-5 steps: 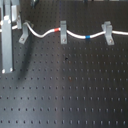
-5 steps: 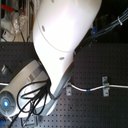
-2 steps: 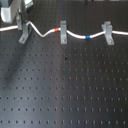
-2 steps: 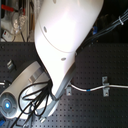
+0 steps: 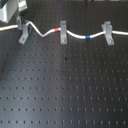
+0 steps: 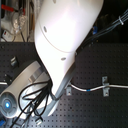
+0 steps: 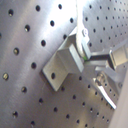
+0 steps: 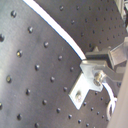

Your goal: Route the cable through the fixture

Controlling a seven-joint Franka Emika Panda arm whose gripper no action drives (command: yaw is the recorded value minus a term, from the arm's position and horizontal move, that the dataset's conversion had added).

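Note:
In the first exterior view the white cable (image 5: 75,35) runs from the left edge across three grey clips, with a red band (image 5: 56,30) and a blue band (image 5: 88,36). The fixture (image 5: 22,34) is the slanted clip on the first exterior view's left, and the cable crosses its forked top. My gripper (image 5: 21,21) hangs just above and behind it. Both wrist views show the fixture (image 7: 62,65) (image 8: 86,82) close up. There my gripper (image 8: 92,54) looks shut on the cable (image 8: 55,30) at a green band (image 7: 86,58) beside the fork.
Two straight clips (image 5: 63,31) (image 5: 107,32) stand along the cable on the black perforated board (image 5: 65,90). In the second exterior view the white arm (image 6: 65,40) hides most of the scene; two clips (image 6: 104,86) and a stretch of cable (image 6: 85,90) show on the second exterior view's right.
In the first exterior view the gripper has turned almost in place by the slanted clip. The cable's left end shows no clear shift.

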